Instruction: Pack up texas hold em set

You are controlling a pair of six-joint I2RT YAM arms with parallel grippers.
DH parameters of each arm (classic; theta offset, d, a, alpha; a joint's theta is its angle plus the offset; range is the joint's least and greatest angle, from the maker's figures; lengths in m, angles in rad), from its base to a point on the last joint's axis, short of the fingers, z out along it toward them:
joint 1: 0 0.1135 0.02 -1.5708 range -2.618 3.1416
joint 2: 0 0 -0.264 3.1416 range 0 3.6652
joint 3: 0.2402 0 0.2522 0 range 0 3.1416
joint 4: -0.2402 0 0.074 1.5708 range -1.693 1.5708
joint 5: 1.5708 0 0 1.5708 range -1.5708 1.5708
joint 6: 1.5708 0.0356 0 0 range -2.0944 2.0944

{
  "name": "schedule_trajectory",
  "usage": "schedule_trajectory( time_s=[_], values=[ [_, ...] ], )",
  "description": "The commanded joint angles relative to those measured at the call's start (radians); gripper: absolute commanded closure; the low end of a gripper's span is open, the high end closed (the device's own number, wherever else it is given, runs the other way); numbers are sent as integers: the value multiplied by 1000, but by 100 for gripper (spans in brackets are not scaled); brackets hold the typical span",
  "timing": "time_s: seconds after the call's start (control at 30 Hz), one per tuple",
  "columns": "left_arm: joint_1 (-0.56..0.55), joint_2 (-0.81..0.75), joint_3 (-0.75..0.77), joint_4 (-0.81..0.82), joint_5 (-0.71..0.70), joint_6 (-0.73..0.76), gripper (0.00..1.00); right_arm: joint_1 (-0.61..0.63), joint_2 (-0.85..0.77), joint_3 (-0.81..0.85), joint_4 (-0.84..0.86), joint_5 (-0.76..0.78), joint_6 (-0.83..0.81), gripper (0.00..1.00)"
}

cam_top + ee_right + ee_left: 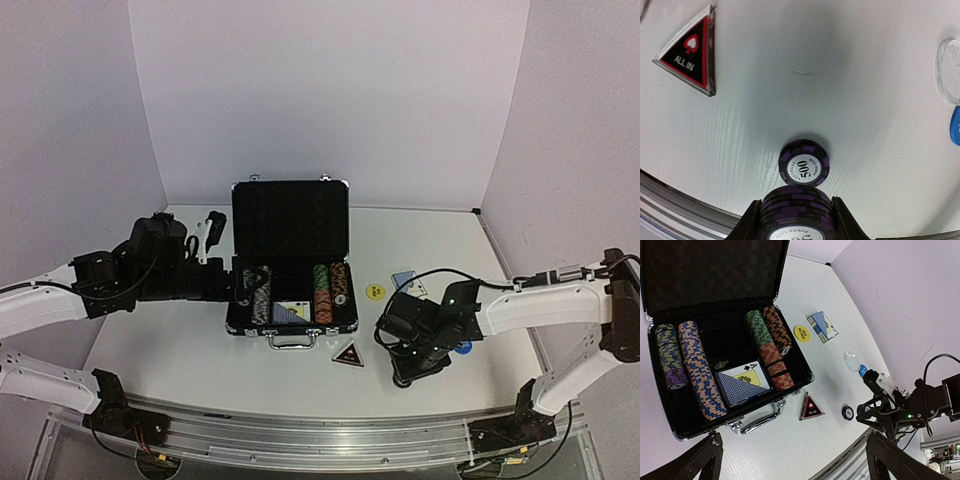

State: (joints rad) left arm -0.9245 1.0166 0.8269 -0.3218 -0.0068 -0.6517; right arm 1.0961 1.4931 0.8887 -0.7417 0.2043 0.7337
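Observation:
The black silver-edged briefcase [290,215] lies open mid-table, with rows of striped poker chips [697,375] and a blue card deck [740,385] inside. My left gripper [240,283] hovers open at the case's left side, its fingers [705,460] wide apart and empty. Right of the case, low over the table, my right gripper [796,220] is shut on a short stack of purple chips [796,207]. One purple 500 chip [804,162] lies flat just beyond the stack. The dark triangular marker [690,52] rests in front of the case.
A yellow disc [801,333] and a second blue card deck [822,326] lie right of the case. A clear disc [947,70] and a blue disc [956,125] sit near my right arm. The table's metal front rail [300,440] runs close by.

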Motion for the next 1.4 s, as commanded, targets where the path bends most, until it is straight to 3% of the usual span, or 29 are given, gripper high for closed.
schedule_trajectory(
  time_s=[0.0,0.13,0.23,0.43,0.57,0.87,1.37],
  values=[
    [-4,59,8,109,89,-111,0,6,-50,88,-56,-37,-84,100],
    [-2,181,17,213,209,-249,0,6,-48,146,-86,-109,-160,100],
    [12,301,20,329,388,-337,1,6,-41,187,-113,-157,-215,100],
    [22,541,-29,790,759,-542,1,6,-54,253,-154,-264,-302,100],
    [-7,728,6,1024,924,-678,6,5,-37,287,-186,-293,-337,100],
    [-68,954,90,1394,1060,-888,9,9,-13,323,-199,-307,-370,100],
    [-117,1099,174,1463,1109,-1011,15,31,22,374,-200,-251,-413,100]
  ],
)
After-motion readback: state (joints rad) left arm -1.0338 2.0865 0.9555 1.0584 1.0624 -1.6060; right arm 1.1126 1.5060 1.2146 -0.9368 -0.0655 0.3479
